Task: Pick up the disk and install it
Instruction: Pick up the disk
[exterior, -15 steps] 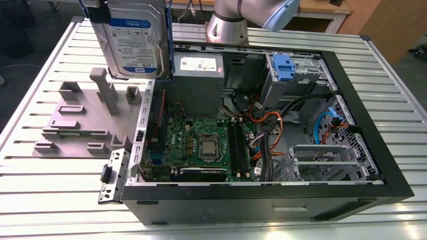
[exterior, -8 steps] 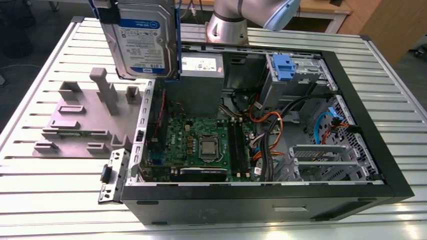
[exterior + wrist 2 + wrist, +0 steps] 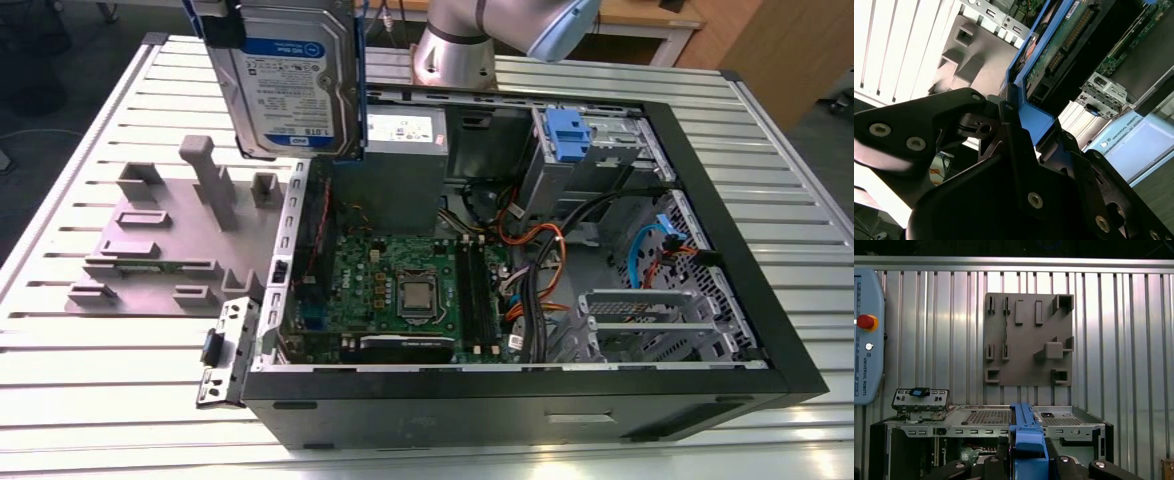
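The disk [image 3: 287, 80] hangs upright high above the table, over the far corner of the open computer case [image 3: 747, 300] on the exterior view's left, with its white-and-blue label facing the exterior camera. A blue carrier bracket edges it. In the second wrist view my gripper [image 3: 1014, 117] is shut on that blue bracket, and the disk's [image 3: 1064, 40] green circuit-board underside shows beyond the black fingers [image 3: 954, 107]. In the first wrist view the gripper [image 3: 1026, 454] clamps the blue edge of the disk [image 3: 1026, 432] above the case.
Inside the case lie a green motherboard [image 3: 400, 290], a grey power supply box [image 3: 400, 130], another blue-tabbed drive [image 3: 567, 135] and a metal drive cage [image 3: 654, 320]. A grey fixture plate [image 3: 160, 240] sits beside the case. The arm's base [image 3: 461, 45] stands behind. A pendant [image 3: 866, 340] lies on the slatted table.
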You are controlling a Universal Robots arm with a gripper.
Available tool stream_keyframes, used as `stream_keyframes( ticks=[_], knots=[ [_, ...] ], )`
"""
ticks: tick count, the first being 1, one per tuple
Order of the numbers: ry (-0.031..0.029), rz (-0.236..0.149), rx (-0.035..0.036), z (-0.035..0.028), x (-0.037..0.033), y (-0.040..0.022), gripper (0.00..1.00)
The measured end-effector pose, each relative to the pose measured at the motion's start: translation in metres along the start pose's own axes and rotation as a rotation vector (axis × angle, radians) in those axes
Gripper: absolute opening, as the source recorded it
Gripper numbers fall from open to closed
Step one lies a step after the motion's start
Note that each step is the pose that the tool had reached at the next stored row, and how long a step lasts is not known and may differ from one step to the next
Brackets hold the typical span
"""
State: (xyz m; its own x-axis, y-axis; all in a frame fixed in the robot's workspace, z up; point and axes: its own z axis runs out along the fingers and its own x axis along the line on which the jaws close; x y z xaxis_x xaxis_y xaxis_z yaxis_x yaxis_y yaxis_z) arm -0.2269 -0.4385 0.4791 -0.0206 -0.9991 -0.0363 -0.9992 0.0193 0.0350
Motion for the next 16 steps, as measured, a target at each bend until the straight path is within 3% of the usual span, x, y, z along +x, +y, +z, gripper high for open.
stream_keyframes(
  ticks=[16],
  knots=[
    [0.0000,0.000,0.0000,-0.0002,-0.0001,-0.0043,0.36]
  ],
)
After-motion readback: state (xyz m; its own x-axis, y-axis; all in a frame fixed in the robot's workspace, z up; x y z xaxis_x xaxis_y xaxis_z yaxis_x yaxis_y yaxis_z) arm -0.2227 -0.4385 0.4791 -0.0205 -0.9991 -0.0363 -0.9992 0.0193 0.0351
